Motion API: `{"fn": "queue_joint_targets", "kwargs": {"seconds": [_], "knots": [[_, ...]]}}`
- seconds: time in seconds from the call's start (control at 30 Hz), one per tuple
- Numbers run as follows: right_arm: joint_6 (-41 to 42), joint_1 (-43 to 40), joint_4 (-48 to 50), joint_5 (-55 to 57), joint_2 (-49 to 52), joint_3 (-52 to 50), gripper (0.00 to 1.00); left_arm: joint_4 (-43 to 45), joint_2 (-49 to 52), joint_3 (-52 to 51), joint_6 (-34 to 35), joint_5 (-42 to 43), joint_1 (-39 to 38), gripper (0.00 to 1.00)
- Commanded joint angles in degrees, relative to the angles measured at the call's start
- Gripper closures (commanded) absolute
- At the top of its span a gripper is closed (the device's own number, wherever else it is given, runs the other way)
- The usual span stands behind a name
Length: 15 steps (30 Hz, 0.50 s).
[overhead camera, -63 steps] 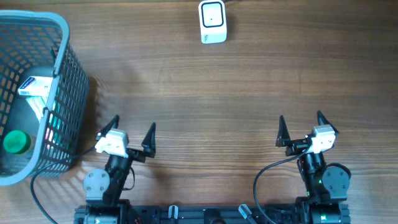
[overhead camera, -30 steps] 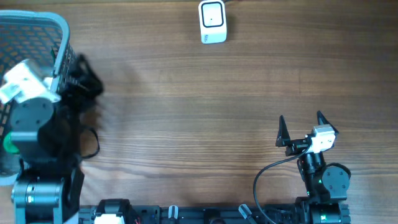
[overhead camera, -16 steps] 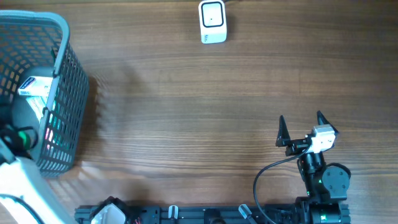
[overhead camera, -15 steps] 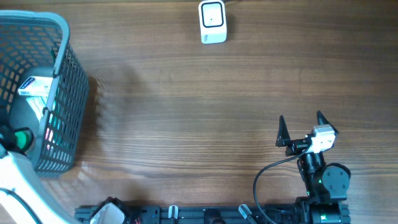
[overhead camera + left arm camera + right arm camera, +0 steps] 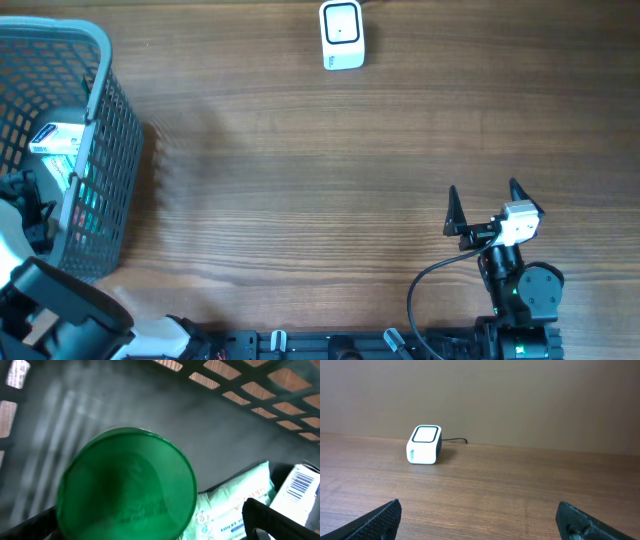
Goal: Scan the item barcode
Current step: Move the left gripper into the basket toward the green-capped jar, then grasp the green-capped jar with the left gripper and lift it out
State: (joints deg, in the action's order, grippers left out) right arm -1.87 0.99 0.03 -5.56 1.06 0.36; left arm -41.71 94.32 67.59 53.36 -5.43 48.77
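Note:
My left gripper (image 5: pixel 28 208) hangs open inside the grey mesh basket (image 5: pixel 110 60) at the table's left edge. In the left wrist view a round green cap (image 5: pixel 127 482) fills the space between its fingertips (image 5: pixel 270 517), very close below; I cannot tell whether they touch it. Beside the cap lie a white wipes pack (image 5: pixel 235 505) and a white box (image 5: pixel 300 487) (image 5: pixel 55 137) with a barcode facing up. The white scanner (image 5: pixel 342 35) (image 5: pixel 425 445) stands at the far middle of the table. My right gripper (image 5: pixel 485 205) (image 5: pixel 485 527) rests open and empty near the front right.
The basket's tall mesh walls (image 5: pixel 240 390) surround my left gripper closely. A black cable (image 5: pixel 455 440) runs from the scanner's back. Bare wooden tabletop (image 5: pixel 320 180) lies between the basket, the scanner and my right arm.
My left arm has swung from the front of the table over the basket and lowered its open gripper inside, above the green cap. The right arm has not moved.

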Motion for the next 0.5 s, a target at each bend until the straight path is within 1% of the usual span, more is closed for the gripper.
{"fn": "queue_joint_targets", "kwargs": {"seconds": [0.0, 0.17, 0.23, 0.27, 0.3, 0.33, 0.37, 0.47], "knots": [[-1.1, 0.3, 0.3, -0.9, -0.1, -0.1, 0.00, 0.6, 2.6, 0.3, 1.3, -0.5, 0.3, 0.00], [-1.1, 0.3, 0.3, -0.9, -0.1, -0.1, 0.00, 4.1, 6.1, 0.3, 0.9, -1.7, 0.4, 0.00], [-1.1, 0.3, 0.3, -0.9, -0.1, -0.1, 0.00, 4.0, 7.1, 0.3, 0.9, -1.7, 0.4, 0.00], [-1.1, 0.3, 0.3, -0.9, -0.1, -0.1, 0.00, 3.8, 7.4, 0.3, 0.9, -1.7, 0.4, 0.04], [-1.1, 0.3, 0.3, -0.9, -0.1, -0.1, 0.00, 3.3, 7.4, 0.3, 0.9, -2.0, 0.4, 0.13], [-1.1, 0.3, 0.3, -0.9, -0.1, -0.1, 0.00, 2.9, 7.4, 0.3, 0.1, -2.1, 0.4, 0.44], [-1.1, 0.3, 0.3, -0.9, -0.1, -0.1, 0.00, 2.9, 7.4, 0.3, -0.4, -2.1, 0.4, 0.52], [-1.1, 0.3, 0.3, -0.9, -0.1, -0.1, 0.00, 2.7, 7.3, 0.3, -0.6, -2.1, 0.4, 0.55]]}}
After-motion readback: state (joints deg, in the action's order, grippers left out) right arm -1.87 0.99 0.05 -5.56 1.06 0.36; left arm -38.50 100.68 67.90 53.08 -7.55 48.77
